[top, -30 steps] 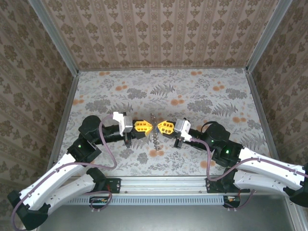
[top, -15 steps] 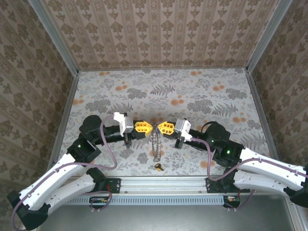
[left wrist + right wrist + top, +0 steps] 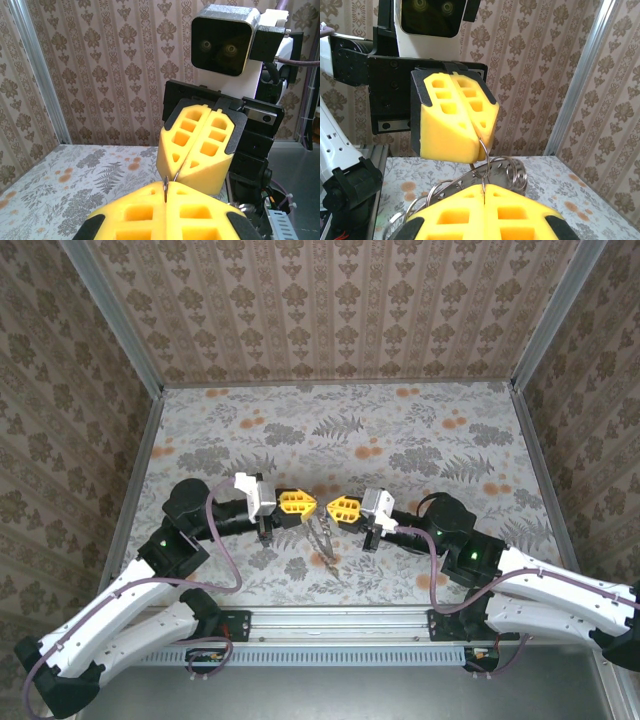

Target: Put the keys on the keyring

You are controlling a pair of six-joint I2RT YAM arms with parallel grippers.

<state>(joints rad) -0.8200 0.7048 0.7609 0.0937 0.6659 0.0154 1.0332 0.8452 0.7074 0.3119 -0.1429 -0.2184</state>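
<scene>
Readable text: none in any view.
Wallpaper (image 3: 330, 310): repeating ornament print, no lettering.
Worktop (image 3: 420, 440): leaf and blossom print, no words.
Wrist camera housing (image 3: 222, 37): plain black face with two lenses, no brand mark legible.
Keyring (image 3: 514, 172): bare wire loops, too fine to show any stamp.
</scene>
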